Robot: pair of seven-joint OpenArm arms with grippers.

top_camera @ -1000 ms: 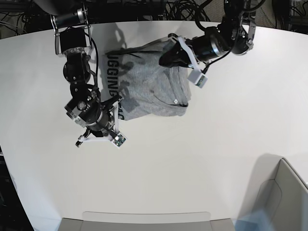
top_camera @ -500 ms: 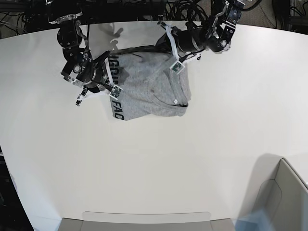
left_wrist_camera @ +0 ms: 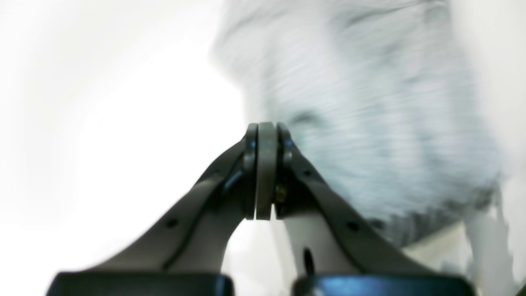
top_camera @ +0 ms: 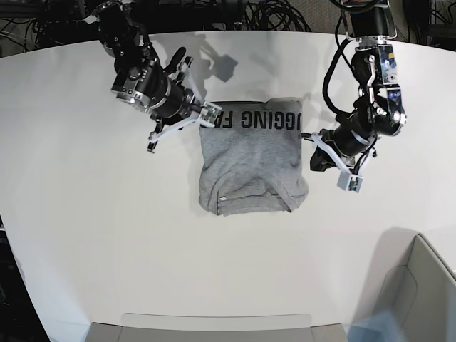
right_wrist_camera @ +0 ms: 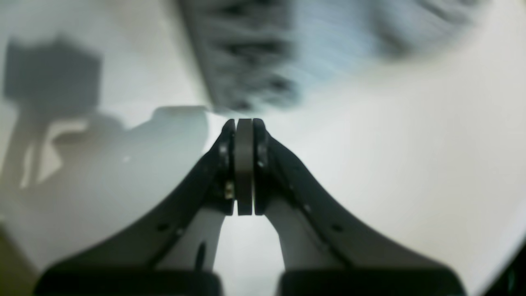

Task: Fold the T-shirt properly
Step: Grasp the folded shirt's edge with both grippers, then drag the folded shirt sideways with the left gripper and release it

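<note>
The heather-grey T-shirt [top_camera: 253,160] lies folded into a rough rectangle on the white table [top_camera: 107,235], with its black lettering band [top_camera: 260,117] along the far edge. My right gripper [top_camera: 204,116] is shut and empty at the shirt's far-left corner. In the right wrist view the gripper [right_wrist_camera: 244,127] is just short of the blurred lettering [right_wrist_camera: 250,53]. My left gripper [top_camera: 312,154] is shut and empty beside the shirt's right edge. In the left wrist view the gripper [left_wrist_camera: 266,131] shows in front of the blurred grey cloth [left_wrist_camera: 370,123].
A grey open box [top_camera: 420,285] stands at the front right corner. A flat grey tray edge [top_camera: 214,324] runs along the table's front. Cables [top_camera: 278,14] lie behind the table's far edge.
The shirt has turned so the lettering band went from its left side to the far edge, and it sits more central. Both grippers have come off the cloth, the left one swinging right and nearer.
</note>
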